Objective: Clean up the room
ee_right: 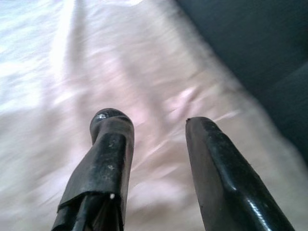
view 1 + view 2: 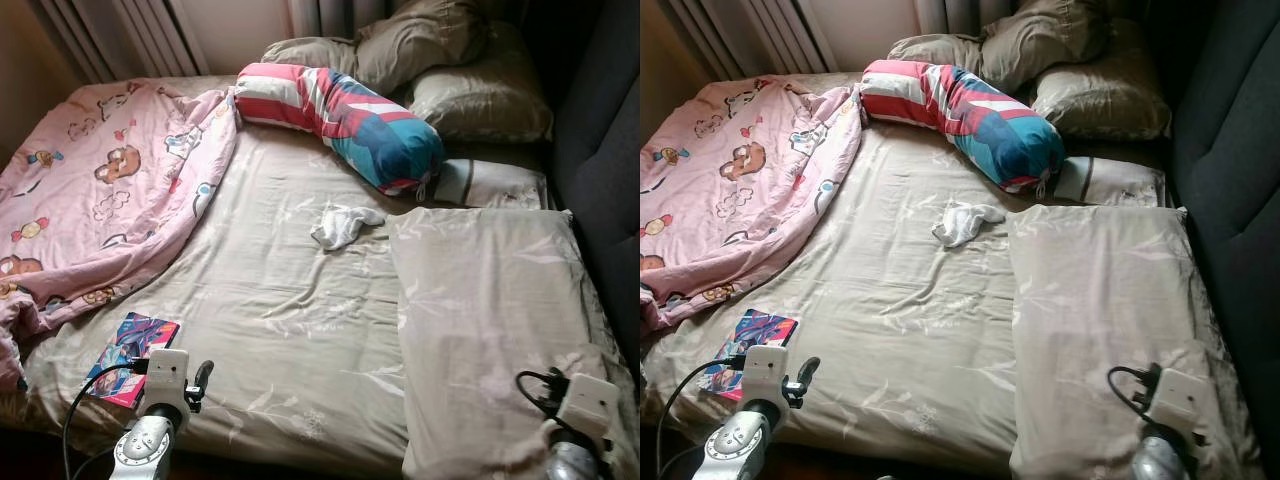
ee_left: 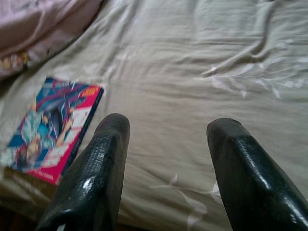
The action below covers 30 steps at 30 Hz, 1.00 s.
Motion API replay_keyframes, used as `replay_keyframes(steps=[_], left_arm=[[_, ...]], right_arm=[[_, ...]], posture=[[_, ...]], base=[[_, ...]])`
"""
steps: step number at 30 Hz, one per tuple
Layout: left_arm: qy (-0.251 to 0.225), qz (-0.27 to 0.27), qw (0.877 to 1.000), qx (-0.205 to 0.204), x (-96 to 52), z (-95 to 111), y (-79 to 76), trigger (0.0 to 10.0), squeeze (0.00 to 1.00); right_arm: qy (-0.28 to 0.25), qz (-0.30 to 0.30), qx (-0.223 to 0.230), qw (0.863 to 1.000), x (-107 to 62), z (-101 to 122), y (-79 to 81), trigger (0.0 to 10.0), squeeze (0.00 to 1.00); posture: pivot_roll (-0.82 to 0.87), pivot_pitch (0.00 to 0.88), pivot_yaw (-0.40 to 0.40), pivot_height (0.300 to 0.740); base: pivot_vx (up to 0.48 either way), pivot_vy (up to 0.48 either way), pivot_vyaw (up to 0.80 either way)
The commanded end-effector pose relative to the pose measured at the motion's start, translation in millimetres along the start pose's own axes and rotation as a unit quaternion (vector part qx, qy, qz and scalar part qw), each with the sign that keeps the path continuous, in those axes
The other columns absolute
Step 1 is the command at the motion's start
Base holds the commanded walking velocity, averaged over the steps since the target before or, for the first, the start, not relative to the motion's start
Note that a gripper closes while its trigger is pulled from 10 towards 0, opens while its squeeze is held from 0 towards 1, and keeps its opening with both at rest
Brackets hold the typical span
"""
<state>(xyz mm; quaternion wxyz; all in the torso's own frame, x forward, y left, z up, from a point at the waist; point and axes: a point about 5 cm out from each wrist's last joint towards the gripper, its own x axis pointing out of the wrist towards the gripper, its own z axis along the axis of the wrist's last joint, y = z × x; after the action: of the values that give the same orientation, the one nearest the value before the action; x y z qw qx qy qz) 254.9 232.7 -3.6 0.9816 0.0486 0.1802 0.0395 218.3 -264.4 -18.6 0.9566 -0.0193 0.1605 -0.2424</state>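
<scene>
A colourful book (image 2: 133, 357) lies flat on the beige bed sheet (image 2: 300, 300) near the bed's front left corner. A crumpled white cloth (image 2: 343, 225) rests in the middle of the bed. My left gripper (image 3: 169, 125) hovers open over the sheet just right of the book (image 3: 53, 130), nothing between its fingers. My right gripper (image 1: 155, 119) is open above the beige pillow (image 2: 490, 320) at the front right, holding nothing.
A pink bear-print blanket (image 2: 100, 190) is bunched over the bed's left side. A red, white and blue striped bolster (image 2: 340, 115) lies across the head end, with beige pillows (image 2: 470, 95) behind it. A dark padded headboard (image 2: 600, 160) runs along the right.
</scene>
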Motion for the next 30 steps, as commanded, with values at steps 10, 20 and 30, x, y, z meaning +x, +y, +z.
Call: replay_keyframes(steps=[10, 20, 30], left_arm=[[0.111, 0.057, 0.991, -0.057, -15.4, -45.7, -2.8, 10.0, 0.0], [0.196, 0.047, 0.979, -0.044, -29.7, -74.8, -25.2, 10.0, 0.0], [0.249, 0.042, 0.967, -0.019, -40.5, -90.0, -15.4, 10.0, 0.0]], right_arm=[[0.086, 0.112, -0.032, 0.989, -8.6, -24.5, 16.7, 10.0, 0.0], [0.18, 0.139, -0.083, 0.97, -15.5, -45.8, 16.1, 10.0, 0.0], [0.236, 0.219, -0.127, 0.938, -41.6, -70.9, 46.6, 10.0, 0.0]], posture=[[-0.13, 0.028, 0.02, 0.733], [-0.06, 0.0, -0.015, 0.733], [-0.08, 0.0, 0.025, 0.733]], base=[[0.0, 0.0, 0.0], [0.0, 0.0, 0.0], [0.0, 0.0, 0.0]])
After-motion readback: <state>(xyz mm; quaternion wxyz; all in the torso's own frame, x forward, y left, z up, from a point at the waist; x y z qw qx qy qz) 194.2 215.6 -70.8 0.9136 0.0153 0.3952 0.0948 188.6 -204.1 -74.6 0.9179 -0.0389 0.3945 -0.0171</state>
